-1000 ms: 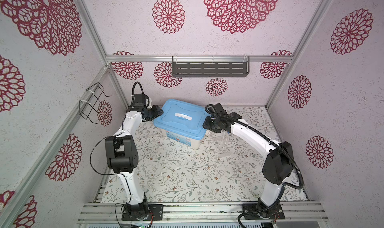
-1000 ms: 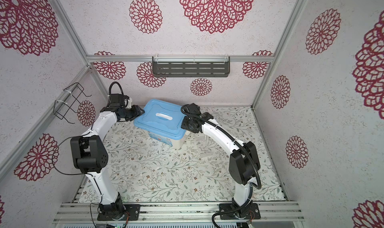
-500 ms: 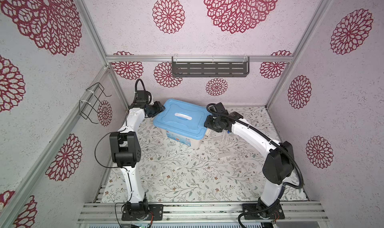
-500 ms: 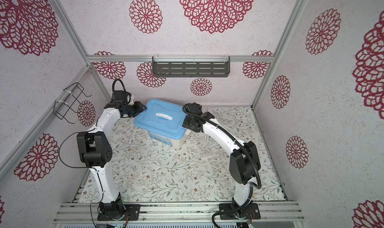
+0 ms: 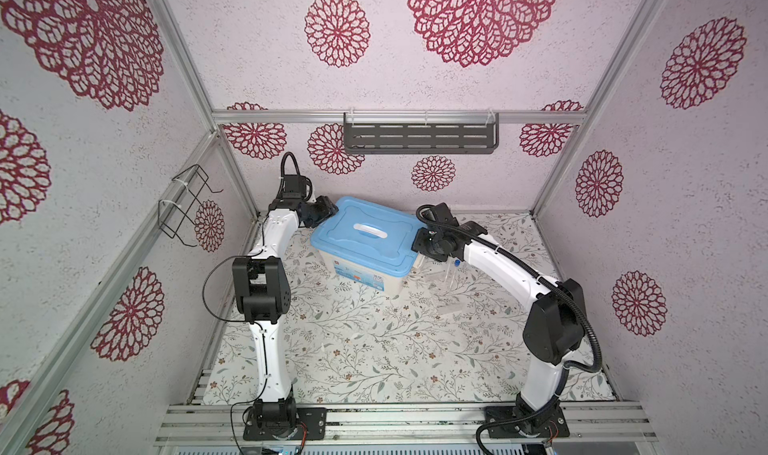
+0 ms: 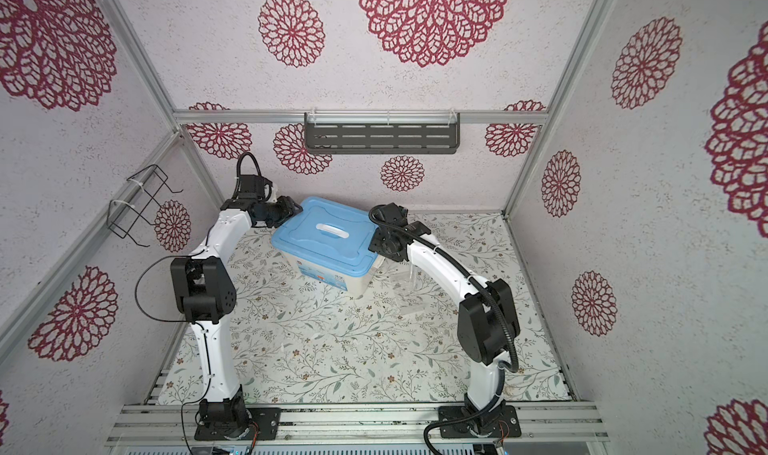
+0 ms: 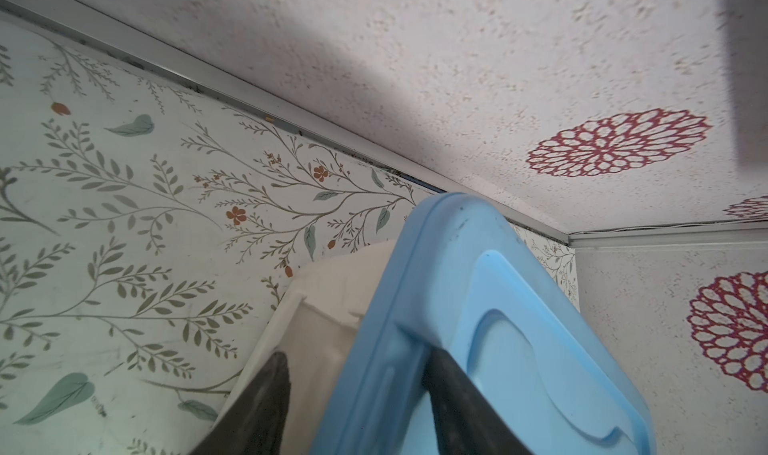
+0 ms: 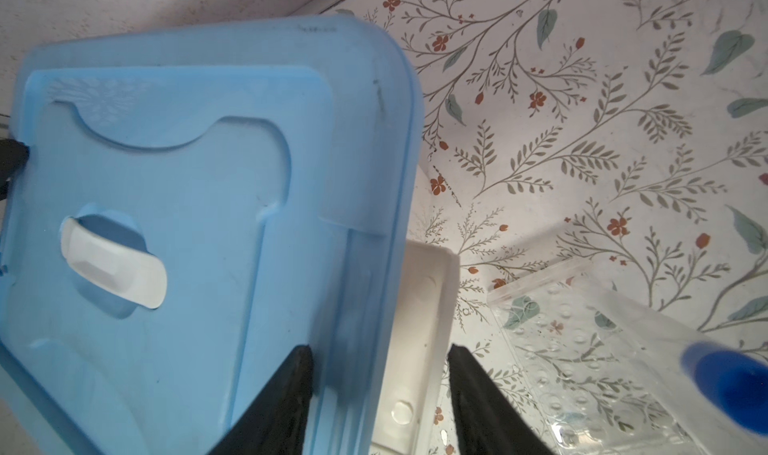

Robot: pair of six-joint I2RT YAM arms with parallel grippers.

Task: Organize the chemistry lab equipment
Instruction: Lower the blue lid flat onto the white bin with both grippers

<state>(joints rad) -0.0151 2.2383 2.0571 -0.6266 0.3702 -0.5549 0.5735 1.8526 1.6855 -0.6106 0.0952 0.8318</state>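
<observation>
A white box (image 5: pixel 376 278) capped by a blue lid (image 5: pixel 353 251) is seen toward the back of the floral tabletop (image 5: pixel 374 349) in both top views. The left gripper (image 5: pixel 327 208) is set at the lid's far left corner, and the right gripper (image 5: pixel 419 244) at the lid's right end.

In the left wrist view the left gripper's jaws are held apart across the lid's rim. One finger (image 7: pixel 455 394) lies on the lid's top. The other finger (image 7: pixel 270 399) is outside, beside the box wall, and a strip of white wall is seen between it and the rim, so nothing is clamped there.

The right gripper is likewise parted in the right wrist view. One finger (image 8: pixel 291 399) lies on the lid's top and the other finger (image 8: pixel 482 403) is beyond the box's white rim, with lid edge and box rim both between them. No squeeze on either can be made out. The lid's white handle (image 8: pixel 114 266) is well clear of both fingers.

The lab equipment lies outside the jaws. A clear plastic rack (image 8: pixel 582 349) stands on the tabletop just beside the box's right end, near the right gripper on its outer finger's side. A blue-capped test tube (image 8: pixel 731 386) is seen at the rack, blurred and close to the lens; whether it is seated in a hole cannot be told. The left gripper is well apart from both, with the whole box between.
</observation>
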